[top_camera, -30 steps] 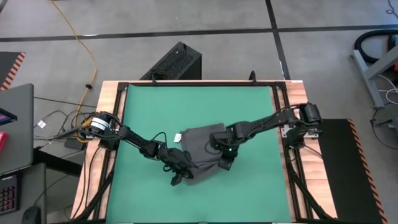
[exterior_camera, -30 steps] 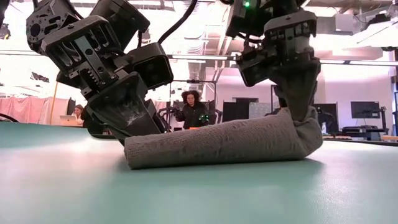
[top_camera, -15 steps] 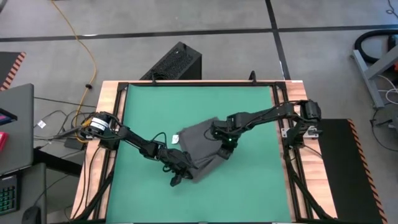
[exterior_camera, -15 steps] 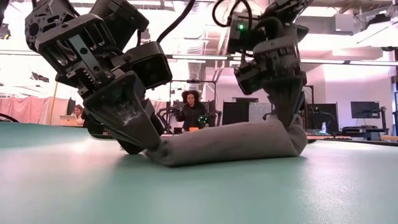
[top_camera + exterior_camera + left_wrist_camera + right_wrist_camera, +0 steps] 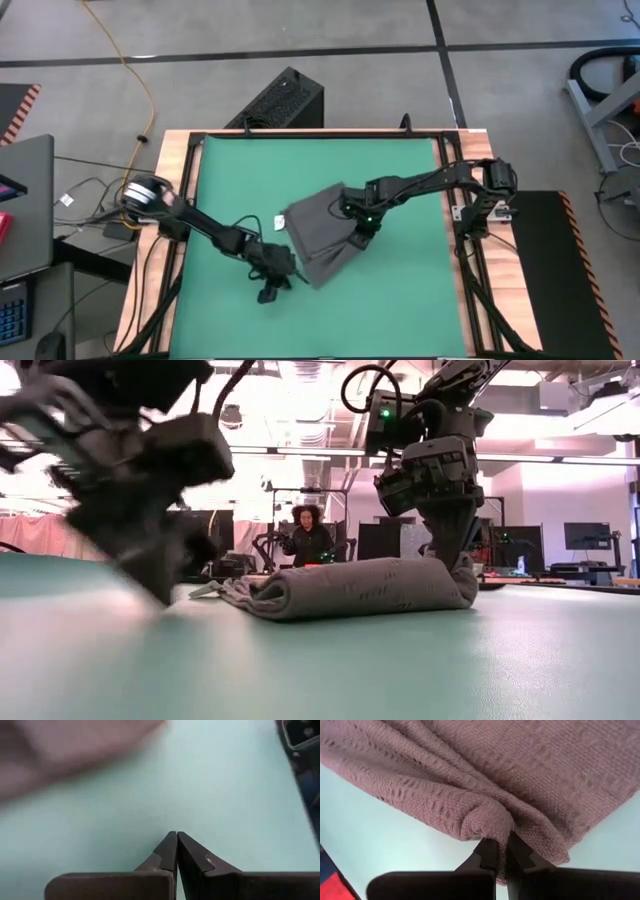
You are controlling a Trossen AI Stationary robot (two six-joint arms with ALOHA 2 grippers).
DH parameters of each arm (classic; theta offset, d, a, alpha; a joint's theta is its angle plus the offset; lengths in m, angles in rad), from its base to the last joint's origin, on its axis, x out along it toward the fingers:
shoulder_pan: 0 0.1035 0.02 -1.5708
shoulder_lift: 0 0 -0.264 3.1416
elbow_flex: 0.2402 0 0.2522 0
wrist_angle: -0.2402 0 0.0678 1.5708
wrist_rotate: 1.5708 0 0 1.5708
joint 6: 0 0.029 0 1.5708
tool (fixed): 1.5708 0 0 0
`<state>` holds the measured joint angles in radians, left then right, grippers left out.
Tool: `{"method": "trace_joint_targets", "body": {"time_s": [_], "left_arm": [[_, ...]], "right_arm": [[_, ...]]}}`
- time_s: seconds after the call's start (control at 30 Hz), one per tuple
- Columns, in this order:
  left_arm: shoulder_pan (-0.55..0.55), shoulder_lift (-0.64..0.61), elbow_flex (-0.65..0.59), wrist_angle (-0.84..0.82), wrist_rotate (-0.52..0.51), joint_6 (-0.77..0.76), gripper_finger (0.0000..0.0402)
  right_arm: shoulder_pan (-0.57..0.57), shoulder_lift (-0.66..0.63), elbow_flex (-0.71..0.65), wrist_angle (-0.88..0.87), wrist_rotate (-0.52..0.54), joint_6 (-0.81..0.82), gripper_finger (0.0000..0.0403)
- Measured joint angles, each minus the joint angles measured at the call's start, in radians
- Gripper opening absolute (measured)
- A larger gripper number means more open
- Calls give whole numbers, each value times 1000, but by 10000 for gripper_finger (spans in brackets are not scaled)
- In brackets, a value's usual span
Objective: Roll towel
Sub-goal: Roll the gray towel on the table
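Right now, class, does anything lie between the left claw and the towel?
Nothing visible does. The left claw, shut and empty, sits on bare green mat just beside the towel, with only mat between them. The right claw is shut on the towel's other end.

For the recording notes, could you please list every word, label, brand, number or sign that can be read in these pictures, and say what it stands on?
None can be read.
White tag at the towel edge: too small to show any print.
Monitors in the room behind the table: no text can be made out.
Green mat, both arms: no lettering shows.
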<state>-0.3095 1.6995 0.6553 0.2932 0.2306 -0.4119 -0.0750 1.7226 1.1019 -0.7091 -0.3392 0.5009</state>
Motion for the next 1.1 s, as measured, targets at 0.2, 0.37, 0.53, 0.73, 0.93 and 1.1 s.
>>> {"method": "trace_joint_targets", "body": {"time_s": [0.2, 0.37, 0.53, 0.73, 0.93, 1.1], "left_arm": [[-47, -155, 5, -2, -460, 238, 0], [-44, -106, 8, 193, -548, 272, 0], [-44, 20, 7, 293, -580, 279, 0], [-53, 100, 44, 311, -623, 232, 0], [-49, 176, 45, 298, -597, 147, 0], [-42, 187, 46, 243, -561, 78, 0]], "right_arm": [[0, 0, 0, 8, 0, -4, 24], [0, 0, 0, 12, 1, -5, 24], [0, 0, 0, 23, 1, -5, 24], [-1, 0, 0, 36, 1, -5, 24], [-1, 0, 0, 40, 0, -5, 24], [-7, -2, 0, 34, -57, -11, 24]]}}
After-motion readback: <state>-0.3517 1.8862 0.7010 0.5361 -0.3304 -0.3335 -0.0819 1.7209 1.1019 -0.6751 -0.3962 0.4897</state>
